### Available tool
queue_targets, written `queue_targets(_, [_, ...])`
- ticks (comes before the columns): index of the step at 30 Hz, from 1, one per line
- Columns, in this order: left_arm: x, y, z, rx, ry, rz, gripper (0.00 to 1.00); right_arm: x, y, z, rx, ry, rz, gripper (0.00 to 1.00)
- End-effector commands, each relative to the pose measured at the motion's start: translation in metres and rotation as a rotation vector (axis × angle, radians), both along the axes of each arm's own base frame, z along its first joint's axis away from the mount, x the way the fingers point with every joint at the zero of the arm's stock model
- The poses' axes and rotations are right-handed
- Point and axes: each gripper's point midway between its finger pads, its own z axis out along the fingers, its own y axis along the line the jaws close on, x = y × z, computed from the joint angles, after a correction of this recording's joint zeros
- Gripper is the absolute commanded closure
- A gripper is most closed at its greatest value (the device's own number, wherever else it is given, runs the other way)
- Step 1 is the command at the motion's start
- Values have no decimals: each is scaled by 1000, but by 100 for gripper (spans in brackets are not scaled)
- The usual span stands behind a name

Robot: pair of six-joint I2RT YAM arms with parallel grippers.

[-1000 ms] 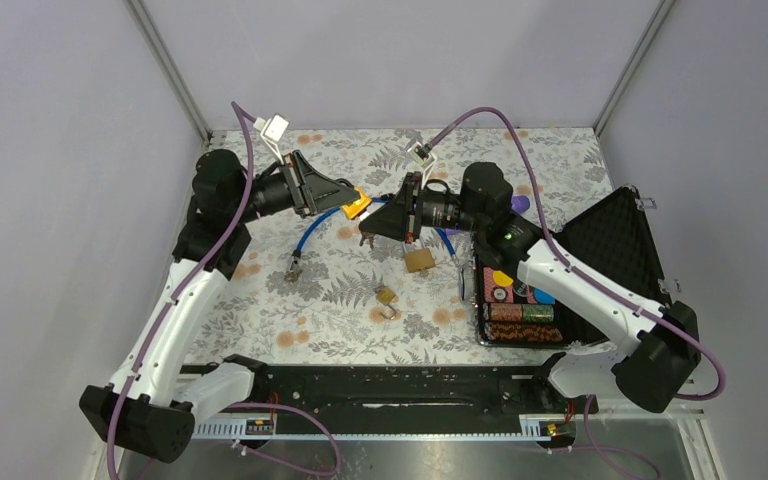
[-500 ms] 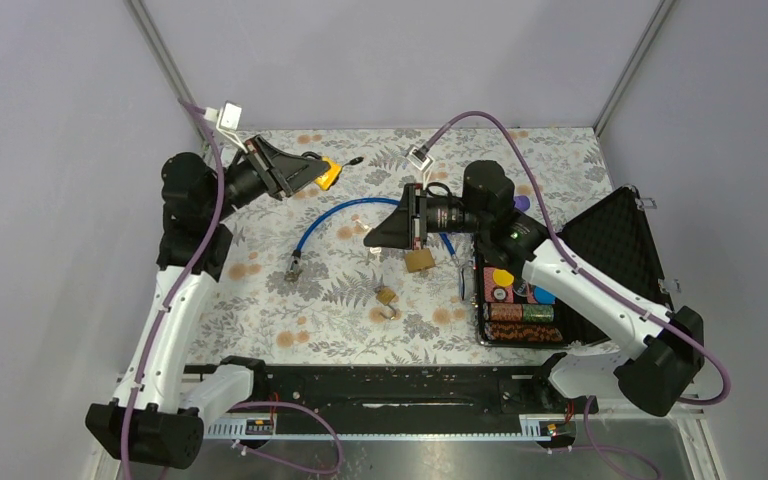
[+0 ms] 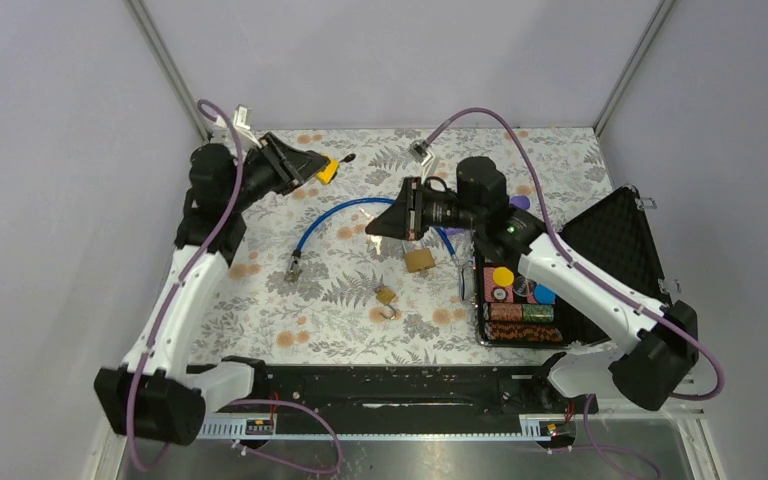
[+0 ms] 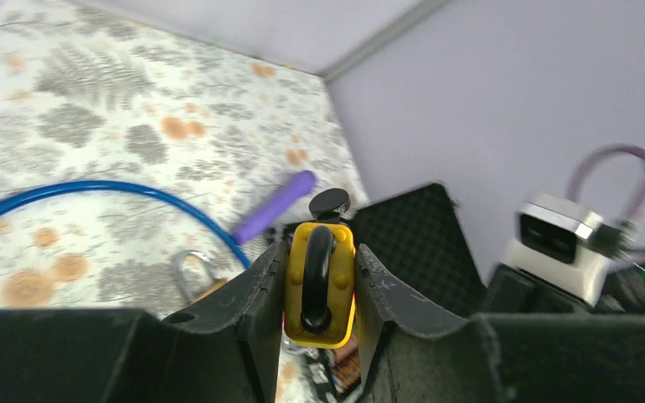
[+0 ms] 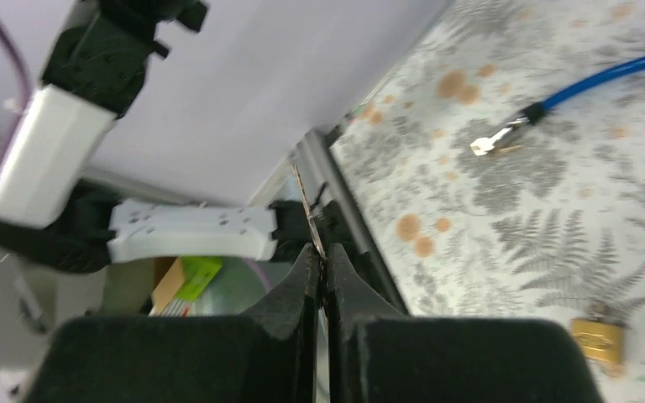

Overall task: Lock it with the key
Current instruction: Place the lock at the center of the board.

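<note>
Since a second before, my left arm had swung the yellow padlock [image 3: 328,171] away from my right tool [image 3: 370,228] and back toward the far left corner of the desk [image 3: 260,300]. My left tool [image 4: 320,252] was clamped on the padlock's sides, holding it off the desk with its black shackle facing the wrist camera. My right tool hung above the blue cable [image 3: 330,215], its fingers pressed together on a thin metal key [image 5: 307,217], well apart from the padlock.
</note>
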Motion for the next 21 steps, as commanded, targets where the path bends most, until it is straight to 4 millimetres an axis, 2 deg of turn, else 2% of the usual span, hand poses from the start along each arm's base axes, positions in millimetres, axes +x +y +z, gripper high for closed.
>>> queue_targets(1, [66, 30, -29, 100, 63, 243, 100, 67, -10, -27, -134, -16, -202, 100])
queue_targets(3, [92, 34, -49, 111, 117, 294, 100, 105, -10, -49, -179, 27, -270, 100])
queue_targets(6, [131, 29, -69, 84, 113, 303, 100, 157, -11, -76, -252, 42, -369, 100])
queue_targets(11, [187, 16, -118, 80, 147, 275, 100, 228, -7, -124, -377, 26, -494, 100])
queue_targets(13, [206, 9, -143, 66, 184, 250, 100, 252, -5, -142, -404, 34, -542, 100])
queue_targets(14, [215, 4, -161, 60, 216, 239, 100, 263, -5, -150, -417, 36, -567, 100])
queue_targets(16, [229, -5, -180, 40, 243, 208, 100, 284, -10, -166, -429, 67, -634, 100])
queue_targets(18, [239, -15, -199, 33, 272, 188, 100, 302, -19, -181, -426, 124, -696, 100])
queue_targets(21, [245, -41, -218, 21, 300, 138, 100, 317, -29, -201, -414, 208, -745, 100])
